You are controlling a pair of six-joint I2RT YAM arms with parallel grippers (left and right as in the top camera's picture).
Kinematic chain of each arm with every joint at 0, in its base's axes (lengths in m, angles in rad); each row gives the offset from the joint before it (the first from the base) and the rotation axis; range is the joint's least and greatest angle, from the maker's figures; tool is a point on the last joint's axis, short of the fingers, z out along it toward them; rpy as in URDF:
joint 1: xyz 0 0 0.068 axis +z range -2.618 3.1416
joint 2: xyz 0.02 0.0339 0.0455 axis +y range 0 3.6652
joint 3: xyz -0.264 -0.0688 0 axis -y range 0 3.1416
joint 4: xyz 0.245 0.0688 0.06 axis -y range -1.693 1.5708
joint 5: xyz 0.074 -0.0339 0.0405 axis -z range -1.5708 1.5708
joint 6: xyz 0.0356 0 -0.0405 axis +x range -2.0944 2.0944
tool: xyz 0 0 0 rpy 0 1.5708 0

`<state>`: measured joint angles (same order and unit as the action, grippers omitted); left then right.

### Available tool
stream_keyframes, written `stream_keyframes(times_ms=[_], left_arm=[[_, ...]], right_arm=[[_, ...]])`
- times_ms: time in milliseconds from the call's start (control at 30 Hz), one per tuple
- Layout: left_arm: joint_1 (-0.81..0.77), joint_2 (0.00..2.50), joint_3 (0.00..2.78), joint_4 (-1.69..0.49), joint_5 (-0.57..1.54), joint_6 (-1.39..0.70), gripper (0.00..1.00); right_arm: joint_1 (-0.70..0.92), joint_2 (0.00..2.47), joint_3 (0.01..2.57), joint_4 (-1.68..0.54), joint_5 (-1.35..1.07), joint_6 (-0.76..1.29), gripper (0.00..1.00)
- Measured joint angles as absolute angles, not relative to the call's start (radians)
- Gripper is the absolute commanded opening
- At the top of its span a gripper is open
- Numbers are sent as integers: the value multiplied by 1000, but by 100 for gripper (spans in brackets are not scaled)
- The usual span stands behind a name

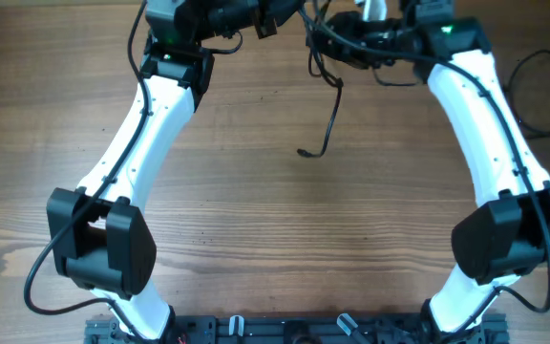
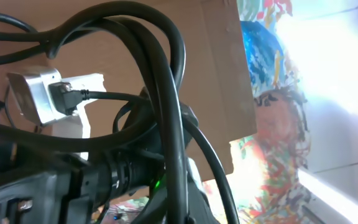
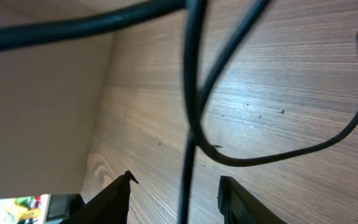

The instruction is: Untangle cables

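The left claw [image 1: 263, 26] is closed tight; the right claw [image 3: 176, 182] gapes, one cable [image 3: 192, 74] between its jaws.

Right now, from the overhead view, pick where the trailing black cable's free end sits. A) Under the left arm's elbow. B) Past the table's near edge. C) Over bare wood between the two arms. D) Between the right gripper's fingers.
C: the cable's free end shows against the bare wooden table, between the left arm and the right arm, clear of both.
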<state>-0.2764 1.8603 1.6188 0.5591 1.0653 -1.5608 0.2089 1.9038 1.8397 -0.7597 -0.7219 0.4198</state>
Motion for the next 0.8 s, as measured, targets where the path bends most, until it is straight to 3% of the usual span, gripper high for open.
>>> stream_keyframes(times_ms=[200,400,600,800], left_arm=[[-276,1860,1619,564,1062,-1615,4],[-276,1860,1619,580,1063,-1630,4],[-276,1860,1619,580,1090,-1604,4],[-272,1860,1621,415,1201,-1370,4]], right_arm=[[228,1906,1840,-749,-585,476,33],[228,1908,1840,-708,-484,488,5],[210,1909,1840,-661,-458,423,4],[115,1909,1840,-689,-539,332,5]])
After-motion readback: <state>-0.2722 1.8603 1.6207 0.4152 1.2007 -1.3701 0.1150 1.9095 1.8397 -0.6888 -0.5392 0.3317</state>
